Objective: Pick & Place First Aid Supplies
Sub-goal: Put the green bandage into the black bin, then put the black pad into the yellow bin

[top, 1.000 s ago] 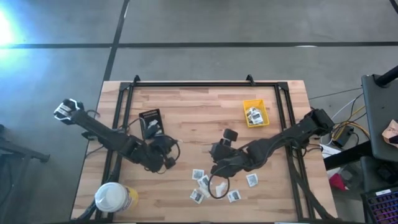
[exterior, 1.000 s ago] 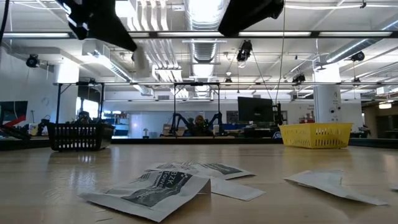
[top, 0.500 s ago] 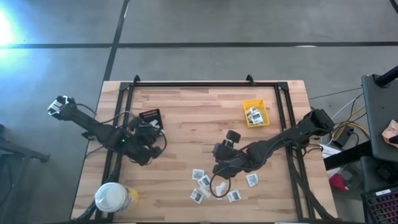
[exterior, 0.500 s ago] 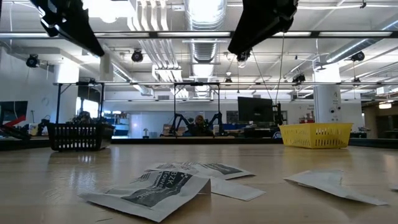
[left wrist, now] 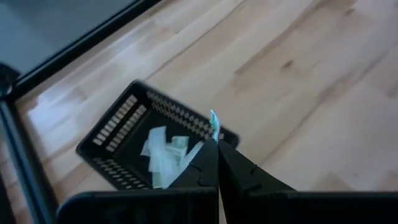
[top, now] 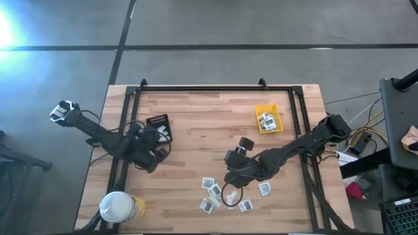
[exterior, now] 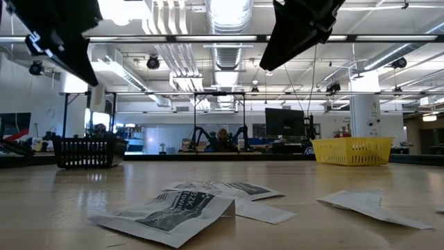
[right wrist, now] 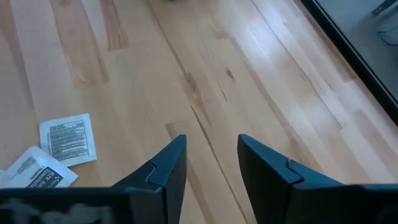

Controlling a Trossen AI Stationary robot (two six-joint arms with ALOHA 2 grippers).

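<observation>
Overhead view of a wooden table (top: 196, 117) w/ two dark robot arms. At the near left corner stands a round yellow tub w/ white lid (top: 117, 207). The left arm reaches in from the left edge; the left gripper (left wrist: 215, 144) hangs just by a black tray (top: 159, 126) on the table's left side. Its fingers are pressed together, pinching a thin pale green-white strip (left wrist: 214, 126) that sticks up from the tips. Inside the tray, seen from the left wrist cam, lie several pale strips and packets (left wrist: 165, 152). Moving right, near the table's near-centre edge, a loose cluster of white square packets w/ dark centres (top: 213, 192) lies flat on the wood; some overlap, others sit a little apart. The right arm comes in from the right edge and the right gripper (right wrist: 211, 165) hovers above bare wood just beside this cluster, fingers spread apart, nothing between them; two packets (right wrist: 68, 139) show off to one side in the right wrist cam. Far right on the table sits a small yellow bin (top: 268, 118) holding a few white packets (top: 266, 121).
</observation>
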